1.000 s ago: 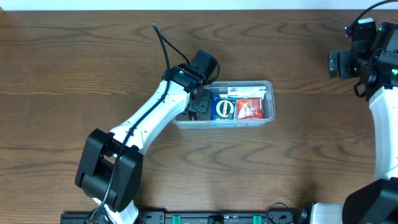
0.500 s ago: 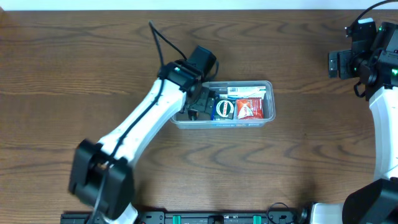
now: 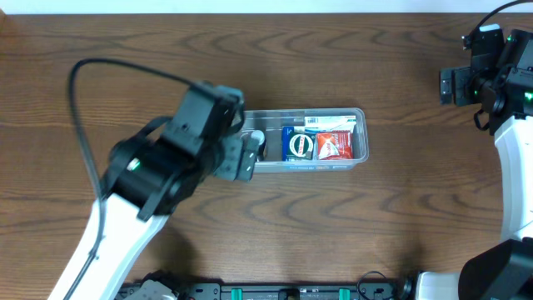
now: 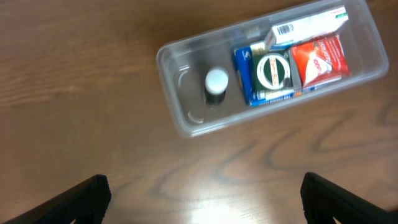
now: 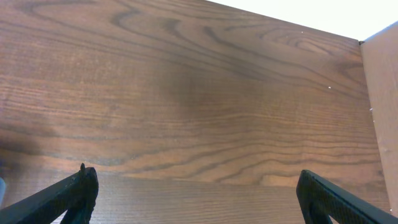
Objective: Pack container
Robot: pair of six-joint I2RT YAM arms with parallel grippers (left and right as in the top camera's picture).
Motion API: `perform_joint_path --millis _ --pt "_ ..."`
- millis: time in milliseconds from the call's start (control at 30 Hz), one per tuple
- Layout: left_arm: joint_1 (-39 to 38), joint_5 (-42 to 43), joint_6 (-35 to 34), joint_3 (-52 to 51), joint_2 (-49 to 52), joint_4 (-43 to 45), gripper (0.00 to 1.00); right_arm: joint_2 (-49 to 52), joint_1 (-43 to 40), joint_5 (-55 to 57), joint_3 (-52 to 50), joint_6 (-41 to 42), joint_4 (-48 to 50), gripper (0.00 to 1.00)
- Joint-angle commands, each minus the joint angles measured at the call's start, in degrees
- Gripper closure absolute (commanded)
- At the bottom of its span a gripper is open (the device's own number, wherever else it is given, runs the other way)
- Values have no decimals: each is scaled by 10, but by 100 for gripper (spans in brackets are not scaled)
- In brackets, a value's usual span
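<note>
We are not making out any readable word or number in any view. In the left wrist view we are seeing a black barcode (image 4: 284,30) printed on the end of the white rectangular cardboard box (image 4: 311,22) lying in the clear plastic rectangular tub (image 4: 180,127); its digits are too small to read. We are seeing a round dark green and white emblem (image 4: 272,70) on the blue flat packet (image 4: 242,68), lettering blurred. The red foil packet (image 4: 319,57) is carrying white print, also unreadable. Overhead we are getting the same marks, only smaller.
</note>
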Motion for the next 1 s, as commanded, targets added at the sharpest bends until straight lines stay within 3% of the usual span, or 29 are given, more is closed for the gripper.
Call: perform_joint_path --millis 0,167,367,500,600,800,967 --pt "0 -6 9 8 -33 -52 2 4 -3 0 3 8 0 1" --pt "3 -23 -22 -17 -78 -110 2 4 -3 0 3 8 0 1" --pt "6 -65 -49 -90 -134 -41 2 4 -3 0 3 8 0 1" --pt "45 -80 -35 -198 -199 88 2 4 -3 0 3 8 0 1" --pt "95 -79 8 -305 -257 243 2 4 -3 0 3 8 0 1" --pt "211 -22 10 -523 -380 526 2 4 -3 0 3 8 0 1" --pt "279 31 9 -650 -475 639 2 4 -3 0 3 8 0 1"
